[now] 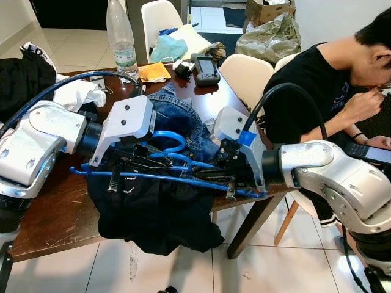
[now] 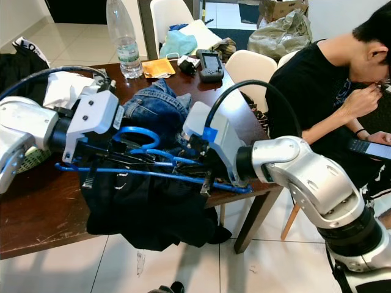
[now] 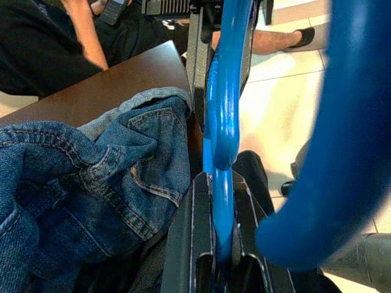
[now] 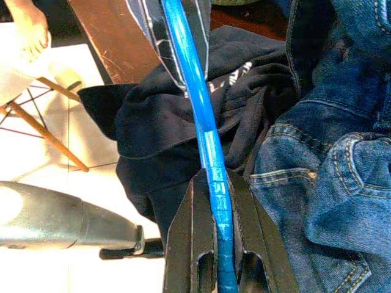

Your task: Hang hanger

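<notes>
blue hanger (image 1: 171, 177) hanging level above table edge (image 1: 55, 226), over dark garment (image 1: 153, 213) and jeans (image 1: 177, 119). left gripper (image 1: 125, 162) clamping one end, right gripper (image 1: 235, 177) clamping other; both closed on it. step seeming carry stage; next needing rail or hook. right wrist view showing fingers (image 4: 189, 244) pinching bar; head views showing person (image 1: 330, 85) sitting beside.

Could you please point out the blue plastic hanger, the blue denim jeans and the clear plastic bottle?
Blue plastic hanger (image 1: 177, 179): left eye view, on its long bottom bar.
Blue denim jeans (image 2: 156, 107): right eye view, on the crumpled fabric on the table.
Clear plastic bottle (image 1: 121, 36): left eye view, on its body above the label.
</notes>
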`<state>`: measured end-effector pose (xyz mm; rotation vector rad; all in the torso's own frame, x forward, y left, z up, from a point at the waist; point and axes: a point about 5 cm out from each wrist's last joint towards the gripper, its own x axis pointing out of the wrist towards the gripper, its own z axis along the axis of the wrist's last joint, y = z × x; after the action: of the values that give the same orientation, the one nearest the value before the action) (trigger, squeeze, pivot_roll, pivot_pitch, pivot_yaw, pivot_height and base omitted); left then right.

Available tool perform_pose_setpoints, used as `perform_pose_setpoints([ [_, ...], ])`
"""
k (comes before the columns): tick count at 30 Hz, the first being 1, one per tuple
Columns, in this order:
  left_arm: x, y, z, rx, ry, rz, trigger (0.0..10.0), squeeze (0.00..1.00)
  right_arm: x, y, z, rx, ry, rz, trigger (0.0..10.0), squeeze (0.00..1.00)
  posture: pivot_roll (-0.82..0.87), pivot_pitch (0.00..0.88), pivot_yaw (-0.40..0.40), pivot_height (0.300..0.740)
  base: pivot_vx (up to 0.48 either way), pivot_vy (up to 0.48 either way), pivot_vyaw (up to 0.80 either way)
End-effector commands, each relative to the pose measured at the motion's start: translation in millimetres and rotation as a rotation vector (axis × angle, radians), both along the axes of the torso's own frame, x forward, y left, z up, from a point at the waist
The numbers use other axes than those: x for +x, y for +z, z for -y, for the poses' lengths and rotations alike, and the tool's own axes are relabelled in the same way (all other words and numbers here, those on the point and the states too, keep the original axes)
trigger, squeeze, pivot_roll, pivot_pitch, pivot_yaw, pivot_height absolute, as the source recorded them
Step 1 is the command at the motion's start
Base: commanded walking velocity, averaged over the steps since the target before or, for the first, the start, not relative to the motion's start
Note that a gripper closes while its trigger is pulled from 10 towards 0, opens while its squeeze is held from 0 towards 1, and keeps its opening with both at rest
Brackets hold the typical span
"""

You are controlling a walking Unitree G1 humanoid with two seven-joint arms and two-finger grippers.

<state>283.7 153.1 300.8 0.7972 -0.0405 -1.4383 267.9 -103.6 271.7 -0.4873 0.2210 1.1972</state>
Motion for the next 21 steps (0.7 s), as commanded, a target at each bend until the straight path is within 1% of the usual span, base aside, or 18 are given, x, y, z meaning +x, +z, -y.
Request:
perform_pose_setpoints([
  [1,-3.0,-9,6.3,0.048,-0.064,-0.043,10.0,0.00,-0.8,14,1.9,0.041,0.000,0.086,0.0,0.00,0.08,0.144,0.012,0.740,0.000,0.000,0.00],
  [2,-6.0,-8,3.3,0.047,-0.089,-0.090,10.0,1.00,-0.7,14,2.6,0.034,0.001,0.092,0.0,0.00,0.08,0.144,0.013,0.740,0.000,0.000,0.00],
  [3,-6.0,-8,3.3,0.047,-0.089,-0.090,10.0,1.00,-0.7,14,2.6,0.034,0.001,0.092,0.0,0.00,0.08,0.144,0.013,0.740,0.000,0.000,0.00],
  [5,-12.6,-6,-2.8,0.043,-0.135,-0.162,10.0,1.00,-0.4,13,3.1,0.024,0.001,0.097,0.0,0.00,0.08,0.144,0.013,0.740,0.000,0.000,0.00],
  [6,-12.6,-6,-2.8,0.043,-0.135,-0.162,10.0,1.00,-0.4,13,3.1,0.024,0.001,0.097,0.0,0.00,0.08,0.144,0.013,0.740,0.000,0.000,0.00],
  [7,-14.9,-4,-6.5,0.039,-0.148,-0.183,10.0,1.00,-0.4,12,3.4,0.020,0.000,0.099,0.0,0.00,0.08,0.144,0.013,0.740,0.000,0.000,0.00],
  [8,-14.9,-4,-6.5,0.039,-0.148,-0.183,10.0,1.00,-0.4,12,3.4,0.020,0.000,0.099,0.0,0.00,0.08,0.144,0.013,0.740,0.000,0.000,0.00],
  [9,-16.0,-1,-11.7,0.031,-0.149,-0.192,10.0,1.00,-0.5,12,4.0,0.017,0.001,0.100,0.0,0.00,0.08,0.144,0.012,0.740,0.000,0.000,0.00],
  [10,-16.0,-1,-11.7,0.031,-0.149,-0.192,10.0,1.00,-0.5,12,4.0,0.017,0.001,0.100,0.0,0.00,0.08,0.144,0.012,0.740,0.000,0.000,0.00],
  [12,-16.8,7,-22.3,0.016,-0.141,-0.201,10.0,1.00,-1.1,10,6.5,0.008,0.005,0.100,0.0,0.00,0.08,0.144,0.012,0.740,0.000,0.000,0.00],
  [15,-17.0,9,-25.3,0.013,-0.139,-0.199,10.0,1.00,-1.4,10,7.2,0.006,0.007,0.099,0.0,0.00,0.08,0.144,0.012,0.740,0.000,0.000,0.00],
  [16,-13.1,23,-35.2,-0.025,-0.093,-0.154,10.0,1.00,-0.6,8,12.1,-0.012,-0.002,0.098,0.0,0.00,0.08,0.146,0.007,0.740,0.000,0.000,0.00],
  [17,-13.1,23,-35.2,-0.025,-0.093,-0.154,10.0,1.00,-0.6,8,12.1,-0.012,-0.002,0.098,0.0,0.00,0.08,0.146,0.007,0.740,0.000,0.000,0.00],
  [18,-9.4,40,-47.5,-0.069,-0.035,-0.093,10.0,1.00,1.1,5,18.8,-0.038,-0.021,0.097,0.0,0.00,0.08,0.146,0.005,0.740,0.000,0.000,0.00],
  [19,-9.4,40,-47.5,-0.069,-0.035,-0.093,10.0,1.00,1.1,5,18.8,-0.038,-0.021,0.097,0.0,0.00,0.08,0.146,0.005,0.740,0.000,0.000,0.00],
  [20,-6.9,57,-60.9,-0.112,0.030,-0.024,10.0,1.00,3.4,1,26.4,-0.062,-0.046,0.094,0.0,0.00,0.08,0.147,0.003,0.740,0.000,0.000,0.00],
  [21,-6.9,57,-60.9,-0.112,0.030,-0.024,10.0,1.00,3.4,1,26.4,-0.062,-0.046,0.094,0.0,0.00,0.08,0.147,0.003,0.740,0.000,0.000,0.00],
])
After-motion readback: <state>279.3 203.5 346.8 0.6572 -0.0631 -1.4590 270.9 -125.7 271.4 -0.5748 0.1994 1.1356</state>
